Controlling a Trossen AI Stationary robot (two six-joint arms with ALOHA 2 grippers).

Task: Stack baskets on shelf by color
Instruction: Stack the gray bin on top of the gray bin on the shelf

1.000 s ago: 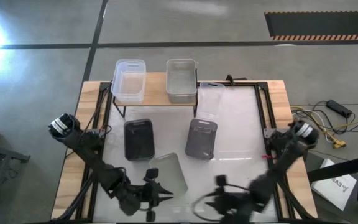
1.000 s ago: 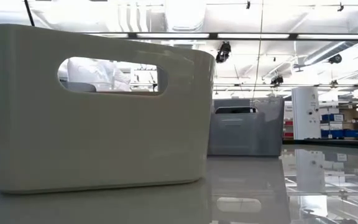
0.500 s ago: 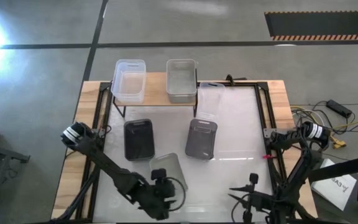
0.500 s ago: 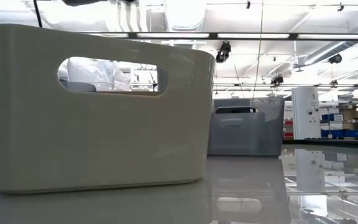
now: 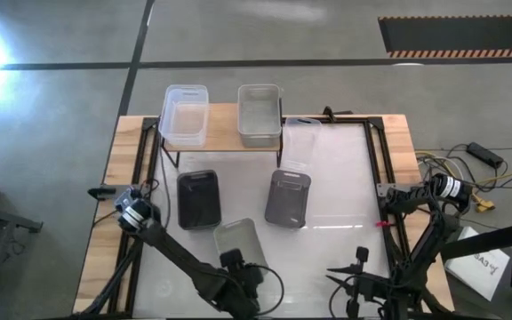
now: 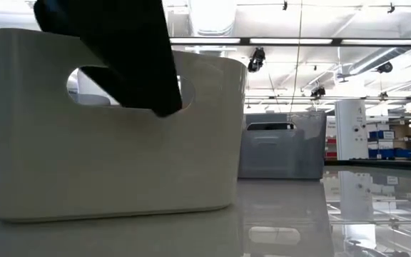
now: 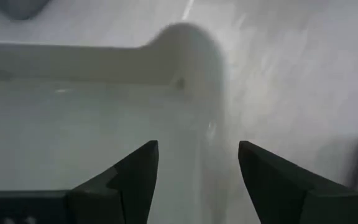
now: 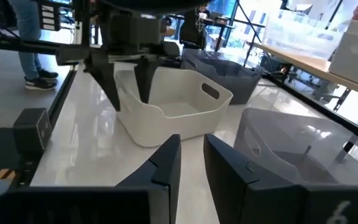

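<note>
White table (image 5: 345,191), glossy; wooden shelf (image 5: 223,120) at its far edge carries a clear basket (image 5: 185,114) and a light grey basket (image 5: 259,113). Two dark baskets (image 5: 198,197) sit mid-table, and we can barely make out another clear one (image 5: 299,144) beside the shelf.

Pale basket (image 5: 240,244) at near edge: left gripper (image 5: 236,264) hangs over its near wall, fingers (image 7: 132,177) spread, one each side of the rim. In the low view a dark finger covers the handle slot. Half a second ago it sat higher, clear of the basket.

Right gripper (image 5: 356,267) waits near right, fingers (image 8: 166,165) close together with a narrow gap, after moving sideways.
</note>
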